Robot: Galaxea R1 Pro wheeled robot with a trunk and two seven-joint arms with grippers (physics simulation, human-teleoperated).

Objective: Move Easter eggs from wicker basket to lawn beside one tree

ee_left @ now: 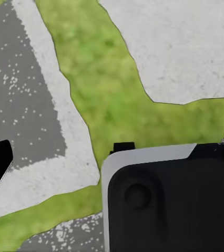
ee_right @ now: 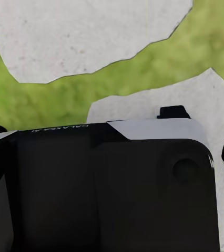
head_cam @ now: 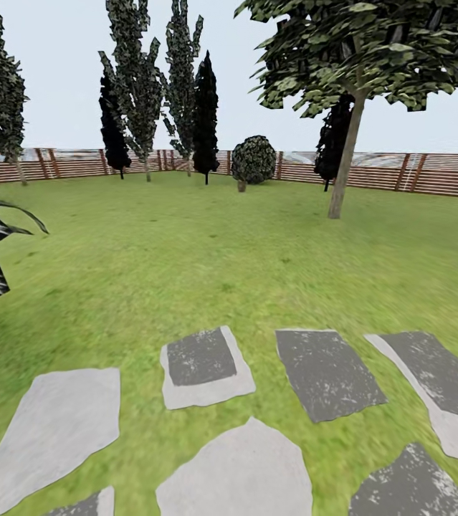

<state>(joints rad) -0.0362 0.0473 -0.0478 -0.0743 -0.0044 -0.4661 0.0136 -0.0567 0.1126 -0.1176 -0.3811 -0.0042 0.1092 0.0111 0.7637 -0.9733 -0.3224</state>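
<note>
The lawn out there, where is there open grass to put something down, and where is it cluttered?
The lawn lies open between the paving stones near the camera and the wooden fence, including around the thick-trunked tree. It is crowded along the fence, with dark cone trees and a round bush, and among the stones.

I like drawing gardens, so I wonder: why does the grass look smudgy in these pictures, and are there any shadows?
In the head view the lawn is smeared and soft, while the tree and fence look sharper; the tree casts no shadow. In both wrist views the grass is blurry, the paving stones speckled and evenly lit.
</note>
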